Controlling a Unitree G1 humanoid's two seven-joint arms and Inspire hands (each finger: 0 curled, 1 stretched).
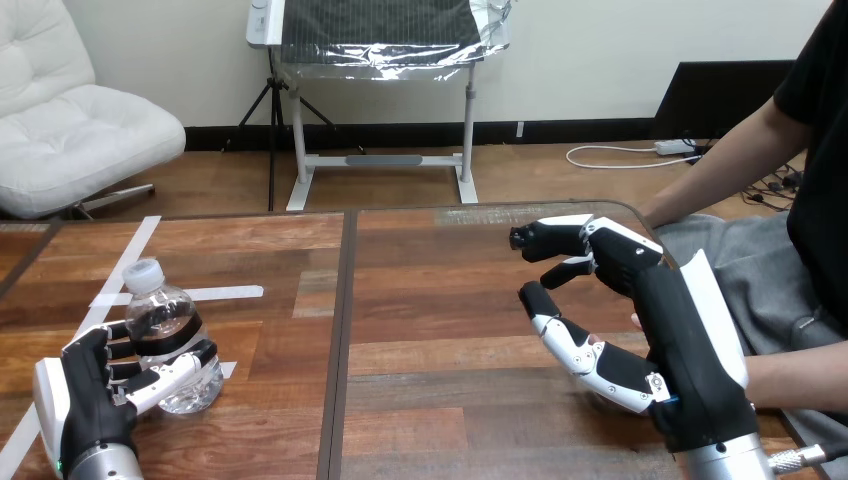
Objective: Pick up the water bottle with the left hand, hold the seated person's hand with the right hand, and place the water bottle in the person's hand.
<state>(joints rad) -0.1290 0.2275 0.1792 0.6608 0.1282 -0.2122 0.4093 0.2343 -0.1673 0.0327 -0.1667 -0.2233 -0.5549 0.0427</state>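
**Robot's Left Hand Gripping Bottle at Desk**

A clear, capped water bottle [163, 312] is standing upright on the wooden desk [450, 300], and the robot's left hand [95, 385] is wrapping its fingers and thumb around the bottle's lower half. Strips of white tape [225, 293] are lying on the wood just beside the bottle. Well to the right of the bottle, the right hand [640, 285] is hovering open over the desk, its fingers reaching back toward the bottle and its thumb spread apart below them. The person's forearm [795, 378] is running in behind that hand; whether the two are touching cannot be told.
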